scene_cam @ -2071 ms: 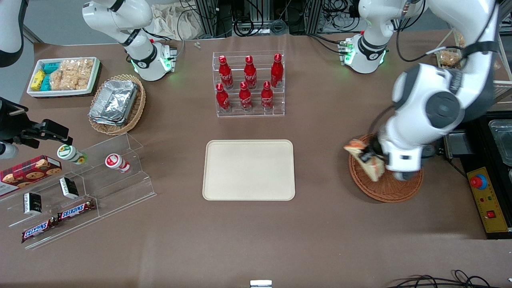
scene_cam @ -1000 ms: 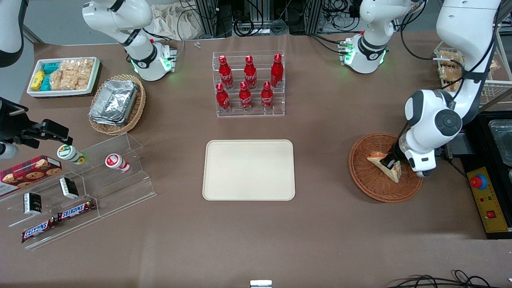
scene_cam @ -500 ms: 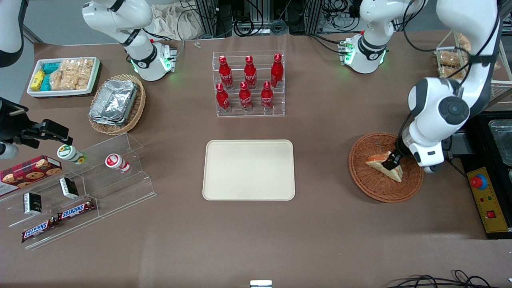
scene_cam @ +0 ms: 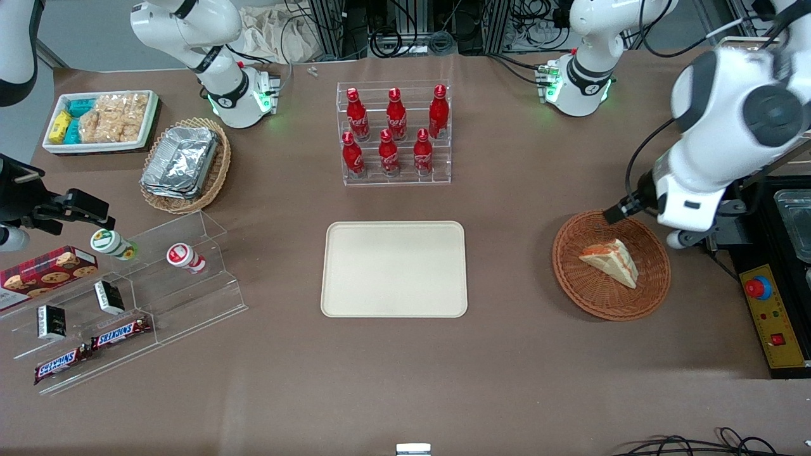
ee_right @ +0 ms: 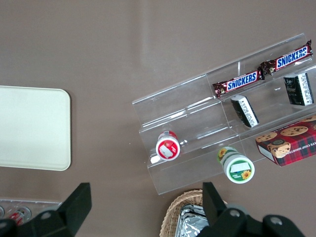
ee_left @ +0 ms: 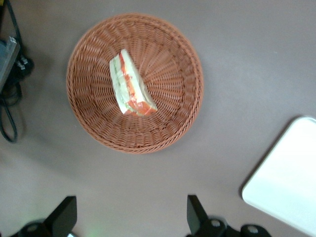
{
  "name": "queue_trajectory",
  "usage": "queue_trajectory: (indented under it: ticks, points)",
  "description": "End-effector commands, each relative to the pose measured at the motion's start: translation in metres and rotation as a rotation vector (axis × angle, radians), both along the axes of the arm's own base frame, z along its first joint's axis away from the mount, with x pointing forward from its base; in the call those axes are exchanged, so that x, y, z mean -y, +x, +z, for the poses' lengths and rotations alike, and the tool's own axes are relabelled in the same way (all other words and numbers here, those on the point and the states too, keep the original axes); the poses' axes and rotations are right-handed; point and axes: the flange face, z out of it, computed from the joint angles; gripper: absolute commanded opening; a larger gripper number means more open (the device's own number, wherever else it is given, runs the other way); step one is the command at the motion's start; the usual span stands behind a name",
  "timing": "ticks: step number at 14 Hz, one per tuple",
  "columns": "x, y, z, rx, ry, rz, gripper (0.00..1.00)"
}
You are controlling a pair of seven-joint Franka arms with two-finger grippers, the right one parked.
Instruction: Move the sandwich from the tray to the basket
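Clock: 12 lies farthest from the front camera, 3 toward the working arm's end
Cookie box (scene_cam: 49, 277): red, at about 10 o'clock on the clear rack
Clear rack (scene_cam: 209, 301): 9 o'clock from the pale tray, bearing jars and chocolate bars
Food tub (scene_cam: 95, 149): 10 o'clock from the pale tray, well apart, filled with wrapped pieces
Foil packet (scene_cam: 180, 163): in a woven basket (scene_cam: 218, 168), also toward 10 o'clock from the pale tray
Bottle rack (scene_cam: 396, 180): 12 o'clock from the pale tray, holding six red bottles
Pale tray (scene_cam: 394, 269): flat on the surface (scene_cam: 405, 380), 9 o'clock from the brown basket
Brown basket (scene_cam: 583, 294): round, 3 o'clock from the pale tray
Sandwich (scene_cam: 609, 263): lying near the middle of the brown basket — directly on the weave, apart from the hand
Hand (scene_cam: 612, 214): 12 o'clock from the sandwich, raised above the surface — fingers (ee_left: 63, 217) spread wide, a broad gap between them
Sandwich from hand: 6 o'clock, lower down
Red button (scene_cam: 754, 288): on a yellow panel (scene_cam: 785, 345), 3 o'clock from the brown basket
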Motion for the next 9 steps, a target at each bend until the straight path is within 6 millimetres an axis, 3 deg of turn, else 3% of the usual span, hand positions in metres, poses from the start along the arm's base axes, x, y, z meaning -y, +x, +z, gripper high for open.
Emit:
queue_trajectory:
  ticks: [1,3,7,9]
  points:
    - [-0.013,0.006,0.049,0.006,-0.076,-0.176,1.00]
    - [-0.026,0.008,0.069,0.025,-0.113,-0.346,1.00]
    - [0.000,0.001,0.087,0.032,-0.090,-0.485,1.00]
    - [0.002,-0.001,0.090,0.026,-0.066,-0.494,1.00]
